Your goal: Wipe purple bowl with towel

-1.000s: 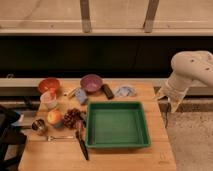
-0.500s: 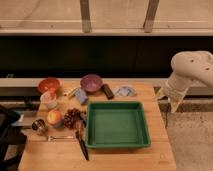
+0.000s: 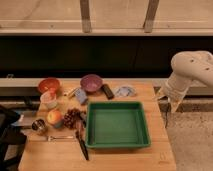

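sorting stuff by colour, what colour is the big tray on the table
The tray is green, per the camera view. The end effector hangs beside the table.

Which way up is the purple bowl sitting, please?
Upright: the purple bowl shows its open inside. The gripper hangs beside the table, at its right edge.

Readable text, labels, brands, numbers, signs: none on any item. Gripper [image 3: 169,99]: no legible marking; located right of the green tray [image 3: 118,145], at the right edge of the wooden table [image 3: 150,95].
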`<action>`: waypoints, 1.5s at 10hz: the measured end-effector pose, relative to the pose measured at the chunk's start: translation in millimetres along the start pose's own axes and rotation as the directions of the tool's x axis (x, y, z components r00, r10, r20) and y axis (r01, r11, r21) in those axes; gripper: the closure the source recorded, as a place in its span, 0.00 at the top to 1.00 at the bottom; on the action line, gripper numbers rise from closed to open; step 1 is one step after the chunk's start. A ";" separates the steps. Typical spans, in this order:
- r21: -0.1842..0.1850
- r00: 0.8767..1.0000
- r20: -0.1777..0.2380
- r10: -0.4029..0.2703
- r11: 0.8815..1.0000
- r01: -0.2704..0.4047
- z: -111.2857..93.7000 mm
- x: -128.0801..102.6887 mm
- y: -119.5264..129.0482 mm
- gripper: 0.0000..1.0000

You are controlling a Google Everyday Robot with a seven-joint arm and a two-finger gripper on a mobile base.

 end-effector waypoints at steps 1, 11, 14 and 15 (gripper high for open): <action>0.000 1.000 0.000 0.000 1.000 0.000 0.0 0.0 0.0 0.65; -0.120 0.987 0.154 -0.047 0.991 0.066 -19.8 -17.5 27.1 0.65; -0.218 0.950 0.269 -0.159 0.951 0.221 -32.1 -19.2 81.9 0.65; -0.231 0.943 0.279 -0.184 0.940 0.252 -33.7 -16.6 95.0 0.65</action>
